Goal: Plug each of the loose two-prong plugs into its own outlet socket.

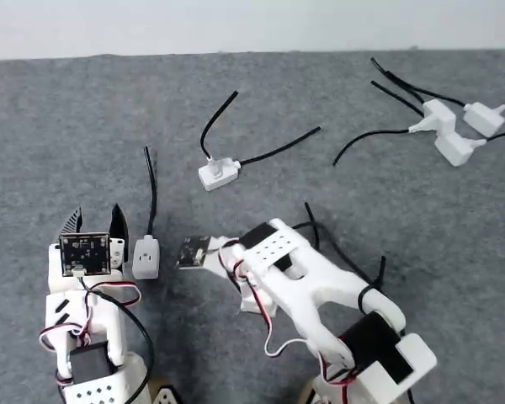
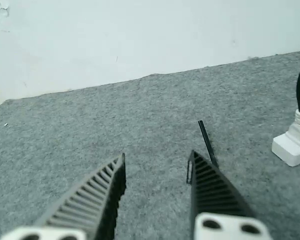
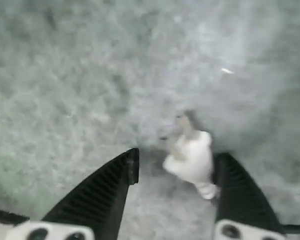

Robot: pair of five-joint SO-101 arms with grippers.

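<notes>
My left gripper [image 1: 95, 215] stands open at the front left, with bare mat between its fingers [image 2: 156, 157]. Just right of it lies a white outlet socket [image 1: 146, 257], its black cord running away from me. In the right wrist view my right gripper [image 3: 177, 159] is open and pointing down at the mat, and a small white plug [image 3: 192, 157] lies between its fingers, close to one of them. In the high view the right arm [image 1: 273, 248] covers that spot. Mid-table, a white plug-and-socket piece [image 1: 218, 173] [image 2: 292, 145] has two black cords.
Several white plugs and sockets [image 1: 442, 126] with black cords lie in a cluster at the far right. A loose black cord [image 1: 345, 252] runs under the right arm. The grey mat [image 1: 67, 126] is bare at the far left.
</notes>
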